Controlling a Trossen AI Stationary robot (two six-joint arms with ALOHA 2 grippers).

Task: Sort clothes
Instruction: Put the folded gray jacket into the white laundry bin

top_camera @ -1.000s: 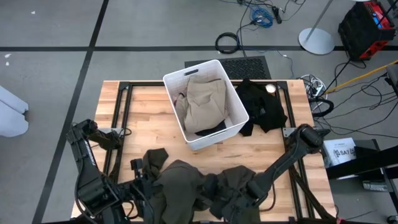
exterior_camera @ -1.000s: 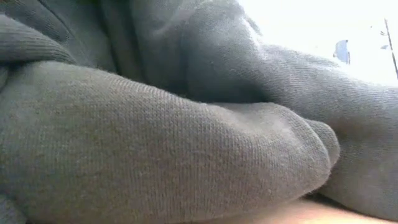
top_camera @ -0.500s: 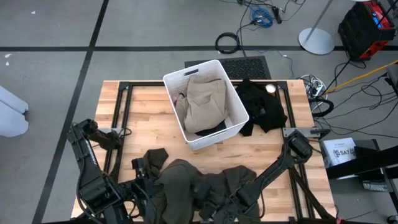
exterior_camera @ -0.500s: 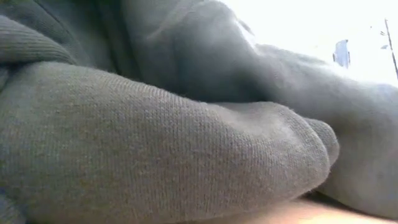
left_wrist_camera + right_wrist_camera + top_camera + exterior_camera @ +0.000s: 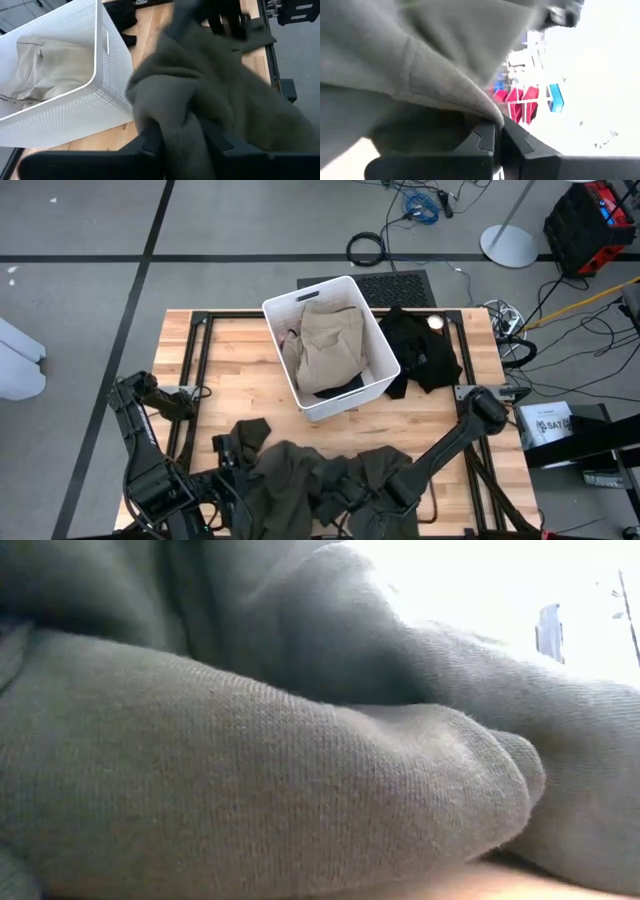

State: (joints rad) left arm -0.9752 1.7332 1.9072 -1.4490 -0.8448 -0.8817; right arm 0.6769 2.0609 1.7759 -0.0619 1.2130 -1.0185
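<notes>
A large dark olive garment [image 5: 330,480] lies bunched along the table's near edge between my two grippers; it fills the low view [image 5: 250,760]. My left gripper [image 5: 182,137] is shut on its left part, and shows in the high view [image 5: 245,472]. My right gripper [image 5: 499,131] is shut on its right part and also shows from above [image 5: 382,498]. A khaki garment [image 5: 325,345] lies in the white bin [image 5: 372,385]. A black garment [image 5: 420,350] lies flat on the table right of the bin. My left gripper pinches a thick bunched fold of the olive garment [image 5: 181,117] between its two fingers, slanting down from the near left. The fold rises out of the fingers; the rest spreads away over the table. My right gripper pinches a thin edge of the olive garment [image 5: 487,116] at its fingertips, nearly level. The cloth drapes back over the fingers.
The white bin stands mid-table, close beyond the olive garment. Bare wood [image 5: 230,360] lies left of the bin. Black frame rails [image 5: 195,370] run along the table's sides. Cables and a red case [image 5: 590,220] lie on the floor beyond.
My right gripper has shut on the olive garment and risen, tipping from pointing down toward level. The garment's right part has been drawn up and gathered with it. The left part has stayed where it was.
</notes>
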